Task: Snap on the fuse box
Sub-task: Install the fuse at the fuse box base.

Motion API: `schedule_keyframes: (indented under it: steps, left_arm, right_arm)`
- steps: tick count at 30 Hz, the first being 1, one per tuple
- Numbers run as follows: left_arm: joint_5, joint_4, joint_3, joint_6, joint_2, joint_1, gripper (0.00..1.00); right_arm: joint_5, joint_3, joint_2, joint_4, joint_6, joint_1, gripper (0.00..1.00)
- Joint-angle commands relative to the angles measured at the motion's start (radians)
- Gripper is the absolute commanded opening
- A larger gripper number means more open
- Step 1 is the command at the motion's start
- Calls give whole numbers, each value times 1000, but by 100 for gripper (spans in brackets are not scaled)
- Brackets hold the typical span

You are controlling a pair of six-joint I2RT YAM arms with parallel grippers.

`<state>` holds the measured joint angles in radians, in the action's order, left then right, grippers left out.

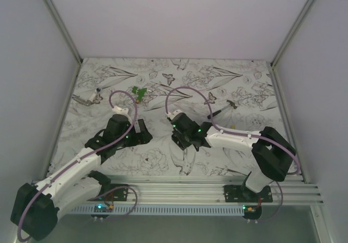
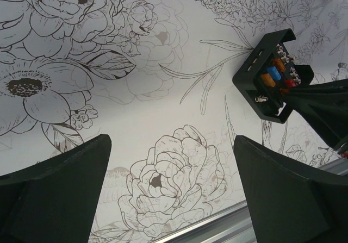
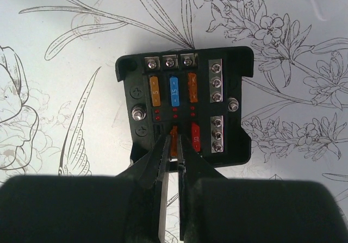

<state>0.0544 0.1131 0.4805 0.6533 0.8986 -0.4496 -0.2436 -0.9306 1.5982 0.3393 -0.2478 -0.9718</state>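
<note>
The right end effector (image 3: 174,145) has its 2 fingers nearly together, pinching an orange fuse (image 3: 174,135) in the lower row of the fuse box (image 3: 182,120), which lies flat near the middle of the table (image 3: 65,36). Its arm folds in from the right base, elbow bent (wrist angled down over the box). The left end effector (image 2: 171,145) hovers nearby, spread wide and empty, with its arm stretched forward.
</note>
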Motion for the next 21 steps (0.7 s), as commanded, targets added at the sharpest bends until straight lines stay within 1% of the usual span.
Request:
schedule_keyframes:
  steps: [1, 3, 5, 8, 12, 18, 21]
  left_arm:
    - [7, 30, 15, -18, 6, 9, 100]
    - [6, 30, 15, -18, 6, 8, 100]
    - [7, 29, 15, -19, 7, 10, 100]
    - [7, 30, 15, -20, 8, 9, 100]
    - [8, 29, 15, -17, 7, 9, 100]
    - [10, 30, 14, -17, 2, 9, 100]
    - [10, 29, 13, -17, 2, 9, 100]
  right_arm:
    - [34, -38, 26, 43, 12, 5, 11]
    - [34, -43, 29, 50, 12, 5, 8]
    - [22, -45, 29, 57, 12, 5, 0]
    - [10, -42, 28, 66, 24, 8, 0]
    - [45, -29, 33, 66, 35, 33, 0]
    - [202, 28, 40, 14, 37, 112, 0]
    - [250, 71, 23, -25, 34, 143, 0]
